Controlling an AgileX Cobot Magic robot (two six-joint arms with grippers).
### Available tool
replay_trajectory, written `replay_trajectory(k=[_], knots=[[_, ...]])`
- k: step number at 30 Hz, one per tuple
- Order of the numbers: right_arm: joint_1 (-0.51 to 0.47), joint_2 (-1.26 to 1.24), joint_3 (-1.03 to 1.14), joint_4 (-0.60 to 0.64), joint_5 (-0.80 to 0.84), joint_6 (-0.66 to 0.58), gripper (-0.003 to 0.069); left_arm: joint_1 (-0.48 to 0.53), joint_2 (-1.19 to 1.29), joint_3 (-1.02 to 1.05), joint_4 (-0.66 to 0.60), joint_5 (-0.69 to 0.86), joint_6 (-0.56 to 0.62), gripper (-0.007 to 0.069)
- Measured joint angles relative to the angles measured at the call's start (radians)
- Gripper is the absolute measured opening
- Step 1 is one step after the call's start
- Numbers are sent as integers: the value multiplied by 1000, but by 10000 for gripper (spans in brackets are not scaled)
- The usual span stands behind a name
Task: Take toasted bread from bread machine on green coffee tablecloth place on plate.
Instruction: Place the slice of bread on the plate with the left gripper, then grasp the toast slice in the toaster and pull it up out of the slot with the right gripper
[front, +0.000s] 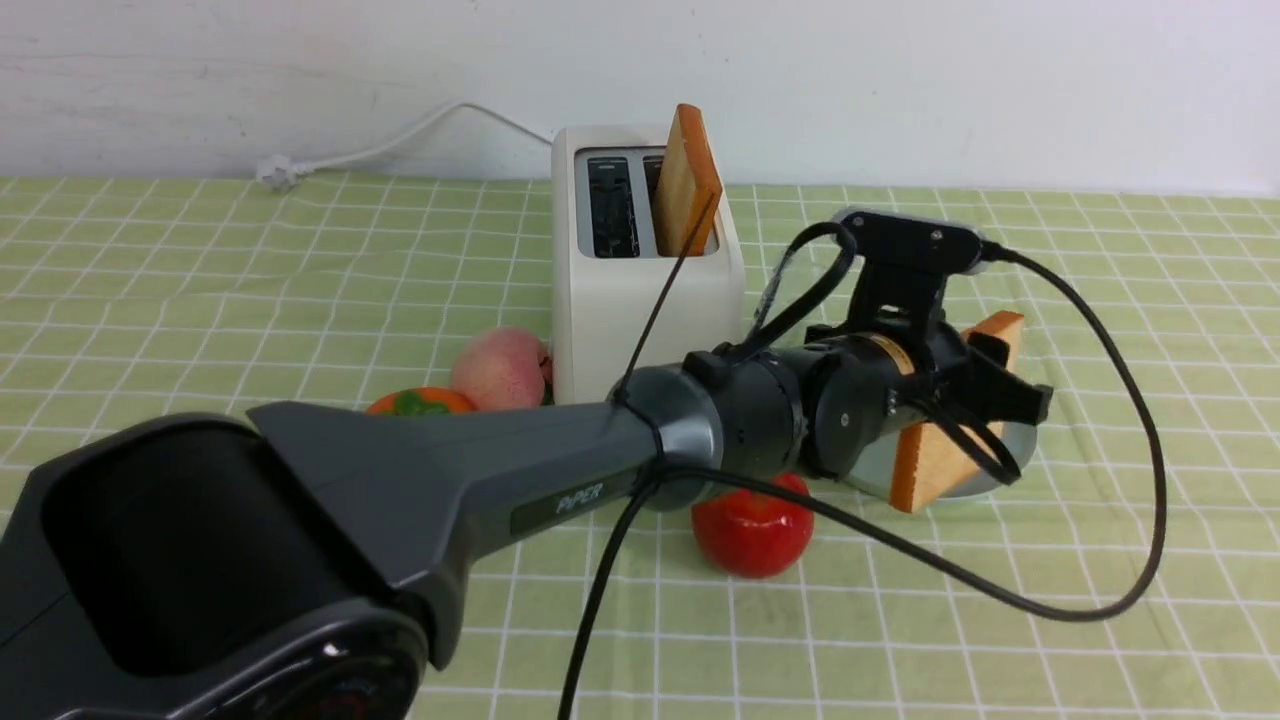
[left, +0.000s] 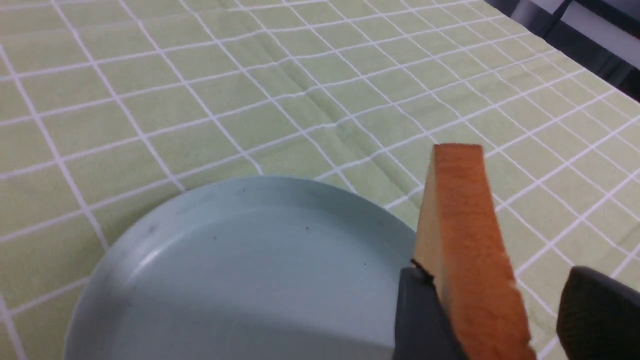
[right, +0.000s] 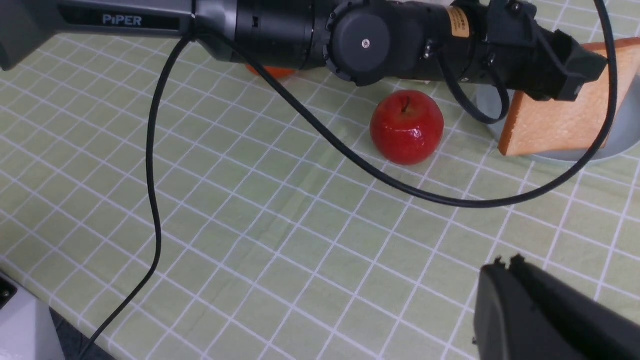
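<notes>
Left tool (left: 495, 272) is being shown with jaws parted around one slice of toasted bread (left: 465, 240), only one finger (left: 420, 320) being touched by it. The green coffee tablecloth (front: 200, 280) is being spread over the desk. The bread machine (front: 640, 320) is being kept by the far edge, a second slice (front: 688, 180) being left upright in its slot. The plate (left: 225, 260), nearer the right edge, is seemingly being met by the tilted slice's lower corner: half judged done. The right tool (right: 550, 315) is being cut off, its jaws shut; the plate is being mostly hidden by the arm (front: 500, 470).
</notes>
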Motion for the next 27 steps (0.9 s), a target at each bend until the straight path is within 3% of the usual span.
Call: replay_trajectory(k=[11,14,16,20,24,25,27], knots=[[0,0,0,0,-1,-26,3,0,-76,0,-6,-162,151,400],[0,0,0,-1,-7,-28,3,0,-102,0,-27,-152,152,400],[0,0,0,-8,-17,-30,3,0,-135,0,-60,-65,153,388],[0,0,0,-19,-20,-30,3,0,-191,0,-86,140,153,303],[0,2,0,-26,-20,-28,3,0,-269,3,-80,379,151,138],[0,7,0,-28,-20,-28,3,0,-315,3,-65,472,144,43],[0,12,0,-29,-20,-28,3,0,-363,3,-37,539,126,-13]])
